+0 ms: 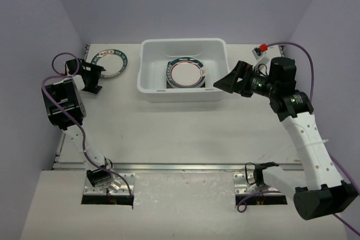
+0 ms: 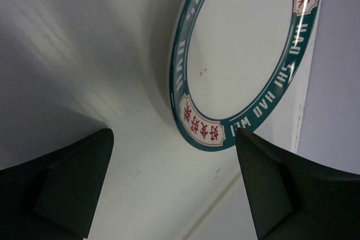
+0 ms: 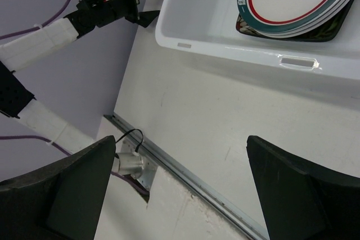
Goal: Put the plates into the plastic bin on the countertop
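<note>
Stack (image 1: 185,73) in bin (image 1: 183,42), lone plate (image 1: 109,63) outside

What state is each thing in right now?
plastic bin: upright, holding the plate stack
plate stack: inside the plastic bin
round plate: flat on the countertop, outside the plastic bin, ungripped
left gripper: open, empty, by the round plate
right gripper: open, empty

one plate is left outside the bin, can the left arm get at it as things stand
Probably yes: the left gripper stands open right beside the round plate, which lies flat on the countertop with nothing between them.
</note>
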`<state>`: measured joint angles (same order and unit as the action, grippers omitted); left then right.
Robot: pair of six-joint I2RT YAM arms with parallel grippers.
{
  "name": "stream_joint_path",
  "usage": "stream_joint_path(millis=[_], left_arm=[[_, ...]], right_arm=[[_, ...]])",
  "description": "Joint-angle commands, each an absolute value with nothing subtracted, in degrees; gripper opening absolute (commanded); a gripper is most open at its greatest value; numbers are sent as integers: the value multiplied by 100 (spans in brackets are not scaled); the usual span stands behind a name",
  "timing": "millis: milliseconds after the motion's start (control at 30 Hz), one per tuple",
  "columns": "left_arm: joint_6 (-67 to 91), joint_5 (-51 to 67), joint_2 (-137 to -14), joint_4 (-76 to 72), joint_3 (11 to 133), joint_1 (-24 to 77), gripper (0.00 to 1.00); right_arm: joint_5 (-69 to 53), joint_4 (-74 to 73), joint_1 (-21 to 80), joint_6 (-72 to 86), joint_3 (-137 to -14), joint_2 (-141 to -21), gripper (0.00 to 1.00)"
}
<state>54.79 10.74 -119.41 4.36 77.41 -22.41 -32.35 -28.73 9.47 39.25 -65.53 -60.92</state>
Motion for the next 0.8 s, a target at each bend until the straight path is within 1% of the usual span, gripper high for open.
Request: stream_joint_path(millis=[0, 33, 67, 133, 267, 333, 400, 433, 467, 533, 600, 667, 767], left_arm=[[5620, 915, -12429, 748, 8014, -2121, 75], [5649, 938, -12524, 787, 8088, -2118, 70], [5667, 940, -12581, 839, 8142, -2118, 64], [5725, 881, -12675, 892, 8235, -2112, 60], [5743, 713, -12827, 1096, 8472, -2109, 55], [5749, 676, -12940, 1218, 8679, -2108, 48], [5757, 668, -13051, 1303, 8808, -2101, 38], [5771, 661, -13065, 1363, 8862, -2101, 26], [5793, 659, -13075, 1385, 8874, -2098, 18], [5843, 666, -13079, 1399, 8860, -2092, 5], [5887, 702, -13036, 1406, 8817, -2092, 0], [5993, 727, -12874, 1390, 8687, -2084, 0], [6339, 652, -12242, 1242, 8185, -2101, 0]], right_arm=[[-2855, -2943, 938, 3477, -7135, -6229, 99], [-2736, -3032, 940, 3400, -7225, -6263, 99], [-2677, -3057, 932, 3361, -7265, -6290, 99], [-2678, -3087, 932, 3357, -7330, -6343, 99], [-2595, -3136, 932, 3283, -7374, -6381, 99], [-2435, -3234, 932, 3177, -7412, -6357, 99], [-2338, -3287, 932, 3146, -7427, -6318, 99], [-2317, -3301, 932, 3133, -7441, -6291, 99], [-2284, -3326, 932, 3118, -7458, -6271, 99], [-2207, -3385, 932, 3087, -7501, -6237, 99], [-2113, -3443, 932, 3051, -7573, -6215, 99], [-2061, -3501, 932, 3026, -7672, -6214, 99], [-2057, -3550, 932, 3040, -7794, -6240, 99]])
